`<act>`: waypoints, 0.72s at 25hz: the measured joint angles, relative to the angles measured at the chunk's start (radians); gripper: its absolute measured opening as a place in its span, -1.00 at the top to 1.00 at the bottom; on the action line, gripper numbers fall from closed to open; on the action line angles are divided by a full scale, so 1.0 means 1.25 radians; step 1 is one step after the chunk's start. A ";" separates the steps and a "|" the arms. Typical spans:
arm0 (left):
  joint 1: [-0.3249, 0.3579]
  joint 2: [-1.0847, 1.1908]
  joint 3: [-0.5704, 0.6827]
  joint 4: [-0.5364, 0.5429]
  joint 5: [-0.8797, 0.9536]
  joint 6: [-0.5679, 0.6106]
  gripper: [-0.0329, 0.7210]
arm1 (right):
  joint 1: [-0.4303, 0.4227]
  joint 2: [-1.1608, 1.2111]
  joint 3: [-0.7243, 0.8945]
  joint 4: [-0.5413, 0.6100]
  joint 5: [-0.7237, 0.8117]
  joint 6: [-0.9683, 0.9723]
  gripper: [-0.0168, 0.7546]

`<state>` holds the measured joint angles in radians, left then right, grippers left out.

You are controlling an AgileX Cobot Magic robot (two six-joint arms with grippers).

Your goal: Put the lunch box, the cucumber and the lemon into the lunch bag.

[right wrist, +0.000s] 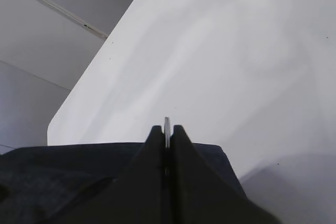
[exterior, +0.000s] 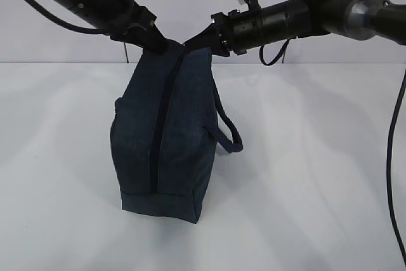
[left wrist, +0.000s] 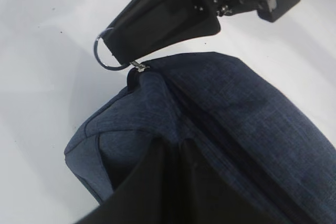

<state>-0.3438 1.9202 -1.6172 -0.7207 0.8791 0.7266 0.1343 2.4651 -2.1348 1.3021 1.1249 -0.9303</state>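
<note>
Here, both hands grip the lunch bag on the bench.
Left hand pinches fabric; only wrist views show right hand pinching the ring pull. No readable writing.

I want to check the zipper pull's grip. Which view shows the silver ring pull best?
The left wrist view: the ring pull shows as an open loop pinched by the right gripper at the lunch bag end. The right wrist view shows it only edge-on as a sliver between closed fingers. In the exterior view it is hidden.
</note>
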 joint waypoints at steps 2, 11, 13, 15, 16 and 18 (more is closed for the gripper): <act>0.000 -0.002 0.000 0.000 0.003 0.002 0.85 | 0.000 0.000 0.000 -0.008 -0.008 0.006 0.90; 0.000 -0.031 0.000 0.002 0.021 0.011 0.85 | 0.000 0.000 0.000 -0.044 -0.033 0.029 0.90; 0.000 -0.036 0.000 0.002 0.021 0.011 0.85 | 0.000 0.000 0.000 -0.055 -0.037 0.033 0.90; 0.000 -0.039 0.000 0.003 0.023 0.013 0.85 | 0.000 0.000 0.000 -0.074 -0.042 0.040 0.90; 0.000 -0.041 0.000 0.003 0.023 0.013 0.85 | 0.000 0.000 0.000 -0.081 -0.043 0.046 0.90; 0.000 -0.041 0.000 0.005 0.023 0.013 0.85 | 0.000 0.000 -0.001 -0.097 -0.043 0.057 0.90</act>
<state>-0.3438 1.8695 -1.6172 -0.7150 0.9077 0.7429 0.1343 2.4651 -2.1363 1.1806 1.0715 -0.8588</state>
